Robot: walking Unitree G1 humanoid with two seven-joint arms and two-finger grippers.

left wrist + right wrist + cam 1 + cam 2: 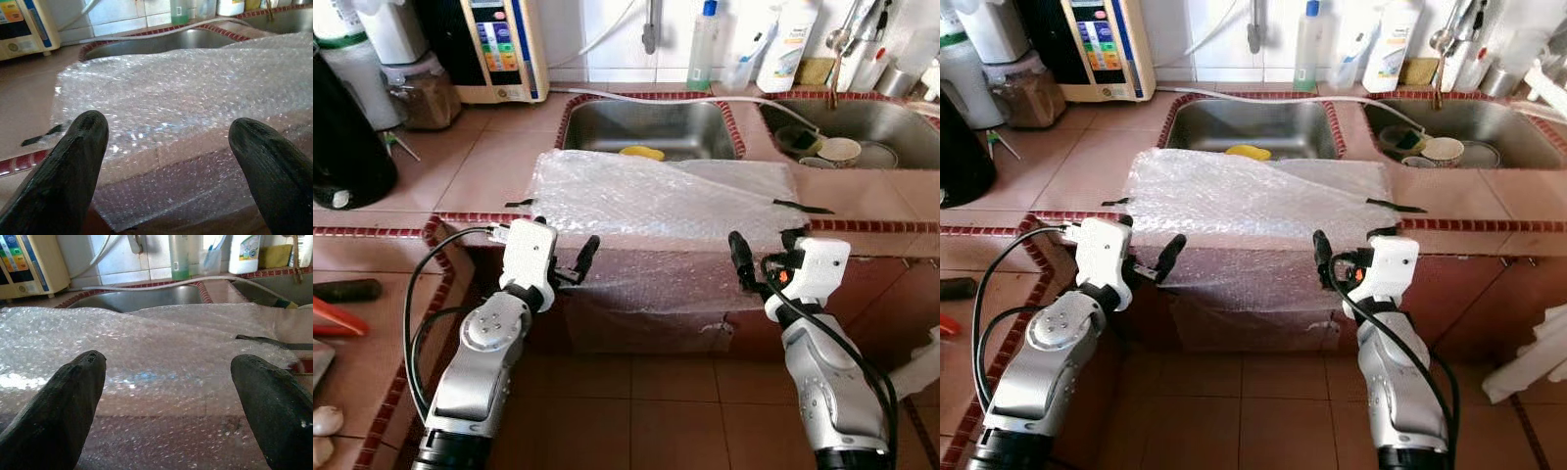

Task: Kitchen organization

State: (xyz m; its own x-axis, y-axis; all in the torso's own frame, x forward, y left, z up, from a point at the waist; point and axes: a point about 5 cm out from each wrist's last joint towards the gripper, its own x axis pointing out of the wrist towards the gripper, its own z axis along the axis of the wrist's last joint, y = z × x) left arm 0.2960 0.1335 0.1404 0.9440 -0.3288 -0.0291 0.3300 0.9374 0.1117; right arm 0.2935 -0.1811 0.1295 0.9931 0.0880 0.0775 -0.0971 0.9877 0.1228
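A sheet of bubble wrap [656, 211] drapes over the counter's front edge, its upper part flat on the tiled counter [480, 162] before the left sink [651, 127], its lower part hanging down the counter face. It looks light, limp and slippery, best pinched at the hanging side edges. The left gripper [578, 264] and right gripper [744, 262] hover near those edges, fingers spread wide, holding nothing. Black tape strips [800, 207] seem to pin its corners. Dishes sit in the right sink [862, 117] beyond.

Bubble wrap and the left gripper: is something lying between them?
No. In the left wrist view, the open left gripper faces the bubble wrap directly, with only air between.
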